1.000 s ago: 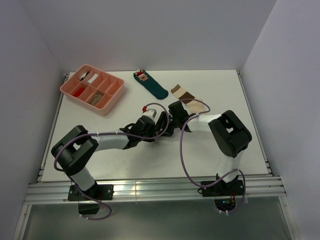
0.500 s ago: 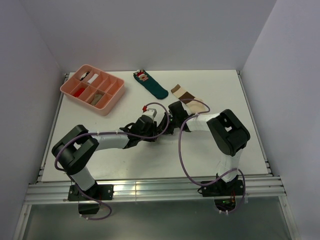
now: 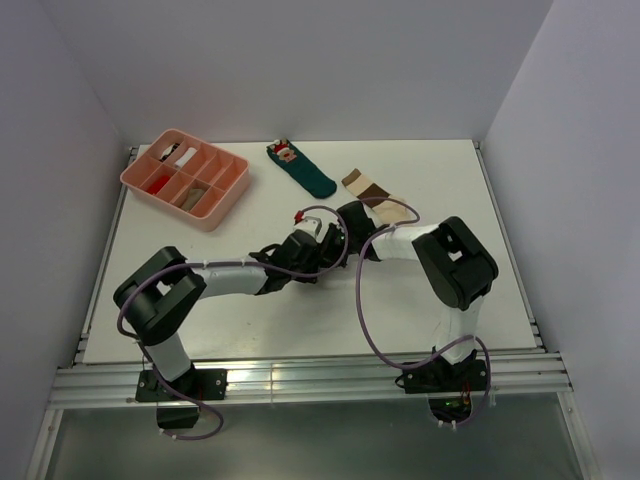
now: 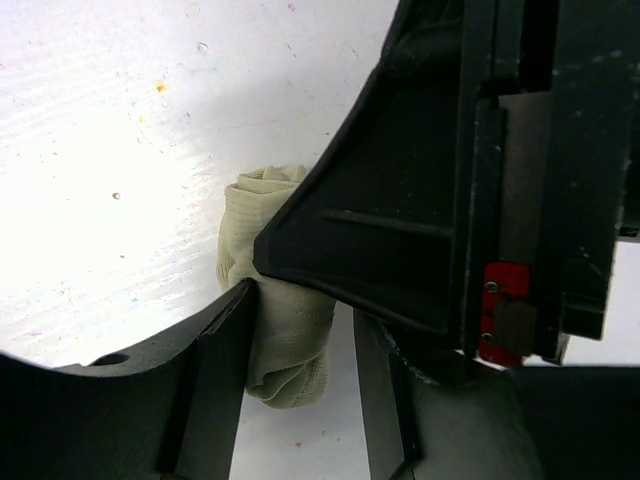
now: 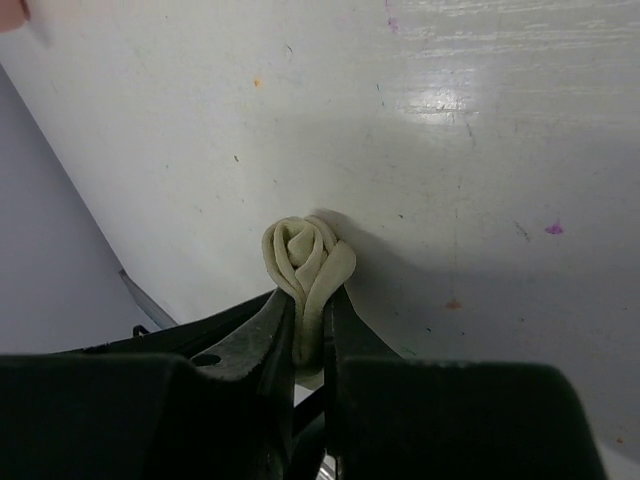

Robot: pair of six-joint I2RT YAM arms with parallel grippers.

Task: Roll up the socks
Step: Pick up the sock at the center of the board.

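Currently the right gripper point(image 5: 308, 312) pinches the rolled tan sock point(image 5: 305, 255) between narrow fingers. The left gripper point(image 4: 300, 340) fingers stand half-open around it. Judged next: roll the banded sock point(image 3: 370, 190).

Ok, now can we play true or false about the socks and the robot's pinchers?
1. The pale tan rolled-up sock is pinched in the right gripper. True.
2. The dark teal sock lies inside the pink plastic divided tray. False: it lies on the white table, beside the tray.
3. The cream sock with brown bands is rolled up. False: it lies flat.
4. The left gripper has a finger on each side of the tan sock. True.
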